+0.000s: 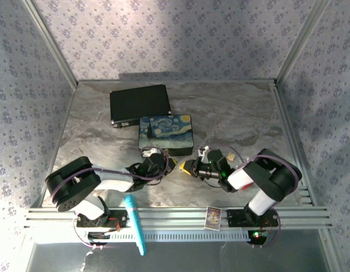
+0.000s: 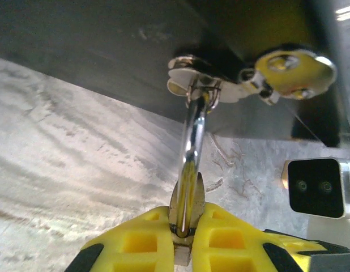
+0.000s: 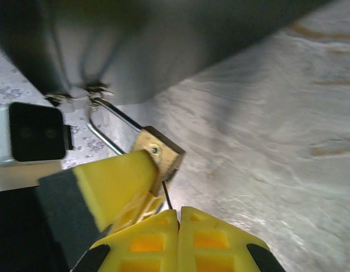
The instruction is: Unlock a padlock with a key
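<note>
The brass padlock (image 3: 161, 152) hangs by its thin silver shackle (image 2: 192, 139) from the metal hasp (image 2: 199, 85) on the painted box (image 1: 165, 133). My left gripper (image 2: 186, 220) is shut on the padlock body, which shows edge-on between the yellow fingers (image 2: 138, 241). In the right wrist view that left finger (image 3: 115, 181) covers the lock's near side. My right gripper (image 3: 179, 215) is shut on the key (image 3: 167, 201), seen as a thin dark blade running from the fingertips up to the padlock's underside. From above, both grippers meet in front of the box, left gripper (image 1: 170, 164) facing right gripper (image 1: 186, 166).
A black case (image 1: 139, 103) lies behind the painted box. A small tan cube (image 1: 231, 154) sits right of the right gripper. A teal pen-like stick (image 1: 135, 224) and a card (image 1: 213, 217) lie on the near rail. The box's dark wall stands close over both grippers.
</note>
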Tool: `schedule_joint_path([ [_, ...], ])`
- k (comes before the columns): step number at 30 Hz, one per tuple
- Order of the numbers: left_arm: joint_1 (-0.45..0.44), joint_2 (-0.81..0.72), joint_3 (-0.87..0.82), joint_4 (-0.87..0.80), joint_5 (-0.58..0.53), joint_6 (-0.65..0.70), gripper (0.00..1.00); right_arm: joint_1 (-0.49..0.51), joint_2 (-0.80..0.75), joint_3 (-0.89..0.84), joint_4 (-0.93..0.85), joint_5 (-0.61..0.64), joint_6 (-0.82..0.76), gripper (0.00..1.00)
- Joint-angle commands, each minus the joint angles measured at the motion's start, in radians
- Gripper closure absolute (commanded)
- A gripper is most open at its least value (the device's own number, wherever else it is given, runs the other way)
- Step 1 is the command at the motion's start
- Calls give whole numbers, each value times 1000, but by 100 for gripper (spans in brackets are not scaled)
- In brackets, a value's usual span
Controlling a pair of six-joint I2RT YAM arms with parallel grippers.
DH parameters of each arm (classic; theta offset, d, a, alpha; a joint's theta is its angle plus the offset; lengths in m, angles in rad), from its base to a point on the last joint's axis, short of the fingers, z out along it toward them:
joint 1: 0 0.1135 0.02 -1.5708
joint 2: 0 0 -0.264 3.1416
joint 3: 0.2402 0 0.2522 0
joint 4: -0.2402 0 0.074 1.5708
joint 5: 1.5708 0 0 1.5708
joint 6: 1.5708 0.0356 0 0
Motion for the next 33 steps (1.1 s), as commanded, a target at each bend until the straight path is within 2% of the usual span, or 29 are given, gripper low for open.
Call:
schedule_joint_path([
  [1,8,-29,-19,25,-6,-90,100,-8,18,-8,85,-17,21,100],
  [5,11,-40,-40,69,-4,-128,100,1,69,18,127,-31,34,100],
  [11,16,-89,-29,-23,-29,-133,100,-3,95,-8,157,2,45,100],
  [26,20,-100,-36,5,-23,-153,100,20,191,28,286,-19,83,100],
  [33,20,-110,-46,-22,-45,-164,100,23,198,5,291,-2,85,100],
])
